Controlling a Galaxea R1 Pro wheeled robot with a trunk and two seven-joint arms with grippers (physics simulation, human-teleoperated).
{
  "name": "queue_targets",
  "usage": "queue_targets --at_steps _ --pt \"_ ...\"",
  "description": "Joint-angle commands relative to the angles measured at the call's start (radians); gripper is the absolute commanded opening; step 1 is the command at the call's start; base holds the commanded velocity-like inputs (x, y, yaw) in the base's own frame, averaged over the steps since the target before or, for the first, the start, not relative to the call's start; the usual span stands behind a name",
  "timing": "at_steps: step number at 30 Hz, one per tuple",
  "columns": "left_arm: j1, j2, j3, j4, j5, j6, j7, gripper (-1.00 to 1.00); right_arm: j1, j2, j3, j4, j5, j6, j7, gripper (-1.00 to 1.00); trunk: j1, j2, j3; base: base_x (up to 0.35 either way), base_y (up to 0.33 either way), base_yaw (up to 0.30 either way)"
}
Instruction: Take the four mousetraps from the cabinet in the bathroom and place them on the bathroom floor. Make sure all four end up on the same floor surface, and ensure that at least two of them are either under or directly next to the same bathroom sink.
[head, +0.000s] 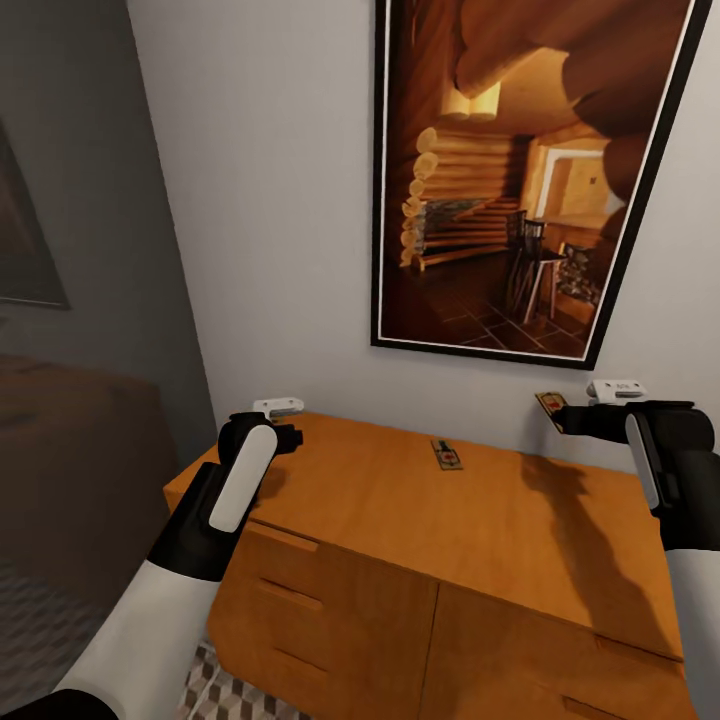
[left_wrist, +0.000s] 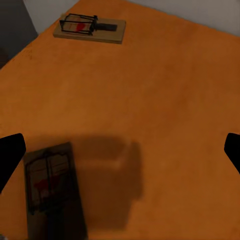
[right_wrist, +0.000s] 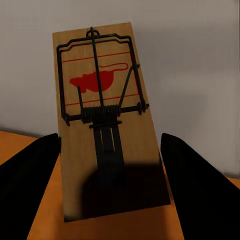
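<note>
The left end effector (left_wrist: 120, 150) hangs open over the cabinet (head: 520, 520) top; its wrist camera reveals a shadowed mousetrap (left_wrist: 52, 192) by one fingertip and a farther mousetrap (left_wrist: 90, 29) lying crosswise. At about 3 o'clock in the head view, the outstretched right end effector (right_wrist: 110, 165) pinches a raised mousetrap (right_wrist: 107, 120), its red-printed end pointing toward the wall.
</note>
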Motion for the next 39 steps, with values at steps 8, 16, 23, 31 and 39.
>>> queue_targets --at_steps 8,16,23,31,39 --pt "-0.001 -0.001 -0.001 0.000 0.010 0.003 0.011 1.00 -0.001 0.000 0.000 0.000 0.010 0.004 0.004 -1.00 0.000 -0.001 -0.001 0.000 0.000 0.030" --pt "-0.001 0.000 0.000 0.002 0.011 0.003 0.011 1.00 -0.001 0.000 0.001 0.001 0.011 0.004 0.002 -1.00 0.000 -0.001 0.001 0.000 0.000 0.195" --pt "0.000 0.002 0.000 0.004 0.011 0.003 0.011 1.00 -0.001 0.000 0.000 0.001 0.014 0.004 -0.001 -1.00 0.000 -0.001 0.003 0.000 0.000 0.249" --pt "-0.001 0.002 0.000 0.021 0.013 0.001 0.011 1.00 -0.001 0.000 0.000 0.001 0.014 0.004 -0.001 -1.00 0.000 -0.001 0.003 0.000 0.000 0.071" --pt "0.000 0.001 -0.001 0.024 0.013 0.000 0.011 1.00 -0.001 0.000 0.001 0.001 0.014 0.004 -0.001 -1.00 0.000 -0.001 0.003 -0.021 -0.002 0.006"
